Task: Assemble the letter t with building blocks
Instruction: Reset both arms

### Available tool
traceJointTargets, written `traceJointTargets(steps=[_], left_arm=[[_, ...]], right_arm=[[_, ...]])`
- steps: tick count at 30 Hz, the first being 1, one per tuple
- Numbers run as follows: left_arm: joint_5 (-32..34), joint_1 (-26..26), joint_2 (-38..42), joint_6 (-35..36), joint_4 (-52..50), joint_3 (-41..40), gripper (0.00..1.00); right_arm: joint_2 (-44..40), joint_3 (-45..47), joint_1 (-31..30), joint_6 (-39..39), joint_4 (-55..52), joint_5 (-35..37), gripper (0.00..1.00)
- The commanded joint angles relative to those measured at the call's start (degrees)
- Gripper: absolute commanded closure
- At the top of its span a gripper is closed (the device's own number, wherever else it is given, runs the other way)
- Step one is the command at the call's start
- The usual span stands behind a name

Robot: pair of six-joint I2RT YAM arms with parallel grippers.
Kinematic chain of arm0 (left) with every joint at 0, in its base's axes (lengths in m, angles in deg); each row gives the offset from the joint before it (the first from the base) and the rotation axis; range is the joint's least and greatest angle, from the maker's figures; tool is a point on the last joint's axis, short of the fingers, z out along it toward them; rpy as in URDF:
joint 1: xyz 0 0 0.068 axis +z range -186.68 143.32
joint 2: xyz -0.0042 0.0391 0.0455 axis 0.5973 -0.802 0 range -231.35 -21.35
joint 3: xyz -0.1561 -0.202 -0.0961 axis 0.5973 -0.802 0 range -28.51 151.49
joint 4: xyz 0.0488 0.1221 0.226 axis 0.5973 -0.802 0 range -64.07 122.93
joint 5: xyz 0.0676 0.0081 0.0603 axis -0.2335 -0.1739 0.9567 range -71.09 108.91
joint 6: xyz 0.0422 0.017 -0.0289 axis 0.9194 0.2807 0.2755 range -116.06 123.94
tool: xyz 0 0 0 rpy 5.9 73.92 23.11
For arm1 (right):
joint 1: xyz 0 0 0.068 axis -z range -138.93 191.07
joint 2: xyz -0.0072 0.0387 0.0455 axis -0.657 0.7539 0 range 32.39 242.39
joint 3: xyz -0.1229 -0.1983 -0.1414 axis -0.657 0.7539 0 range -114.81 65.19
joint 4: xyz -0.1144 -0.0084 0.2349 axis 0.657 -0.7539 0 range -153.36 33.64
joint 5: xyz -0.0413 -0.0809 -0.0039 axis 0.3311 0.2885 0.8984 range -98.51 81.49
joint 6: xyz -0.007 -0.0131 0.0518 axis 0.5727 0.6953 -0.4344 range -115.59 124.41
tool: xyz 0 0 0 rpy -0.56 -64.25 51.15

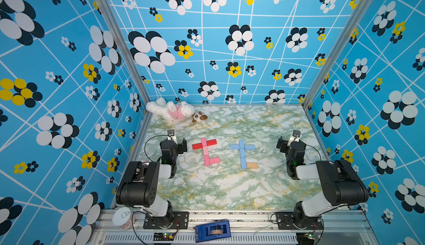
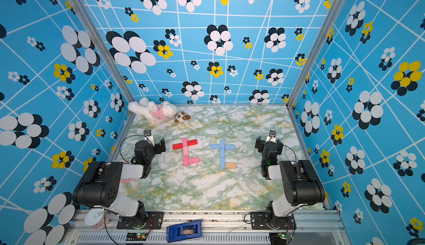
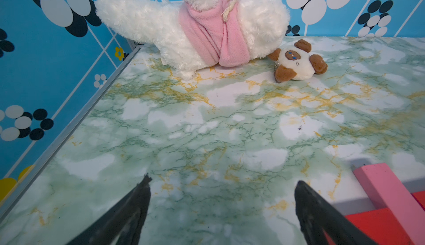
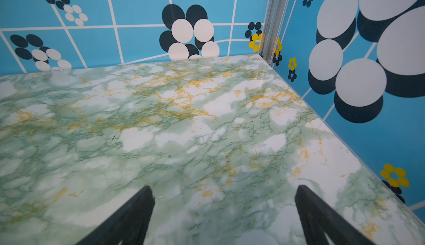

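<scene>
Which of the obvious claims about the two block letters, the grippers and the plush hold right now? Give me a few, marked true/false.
1. The left gripper and right gripper are both open and empty. True.
2. The tan block sits at the foot of the pink stem. False: it sits at the foot of the light blue letter.
3. The red blocks form the crossbar across the pink stem. True.
4. The white plush toy lies between the two letters. False: it lies in the far left corner of the table, by the walls.
</scene>
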Motion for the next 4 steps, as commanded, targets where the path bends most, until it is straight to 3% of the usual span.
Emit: traceJointTargets(steps=[1,4], left_arm=[[-0.8,-0.2,0.8,-0.7,-0.1,0.3,0.01],[-0.8,-0.2,0.8,-0.8,0.1,0.2,0.01]], right_arm=[[-0.2,0.0,0.0,-0.7,-0.6,-0.3,0.01],[-0.2,0.1,0.0,-0.6,-0.3,-0.3,0.01]])
